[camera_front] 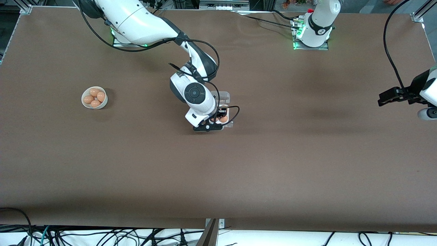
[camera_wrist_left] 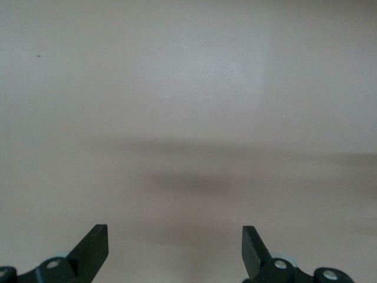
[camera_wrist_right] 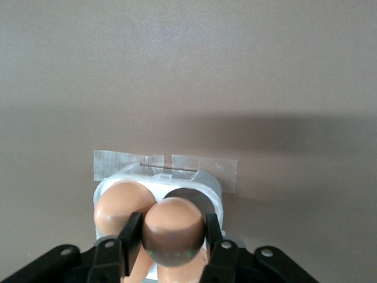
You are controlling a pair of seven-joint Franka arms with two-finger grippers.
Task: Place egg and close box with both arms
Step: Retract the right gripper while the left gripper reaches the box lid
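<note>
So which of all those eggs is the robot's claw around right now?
The egg between the right gripper's fingers, over the box. Three other eggs sit beside it in the tray; the rest lie in the bowl.

Left pincer [camera_wrist_left: 175,250] agape, right pincer [camera_wrist_right: 172,236] clasping.

Take the round white bowl [camera_front: 94,98] as your reference point. It stands on the brown bench [camera_front: 273,164], toward the right arm's end, and holds four brown eggs [camera_front: 95,96] lying close together. Nearer to the front camera than the bowl, past the bench edge, you will see loose black cables [camera_front: 112,236] on a white surface. Two strips of clear tape [camera_wrist_right: 165,165] lie flat on the bench.
</note>
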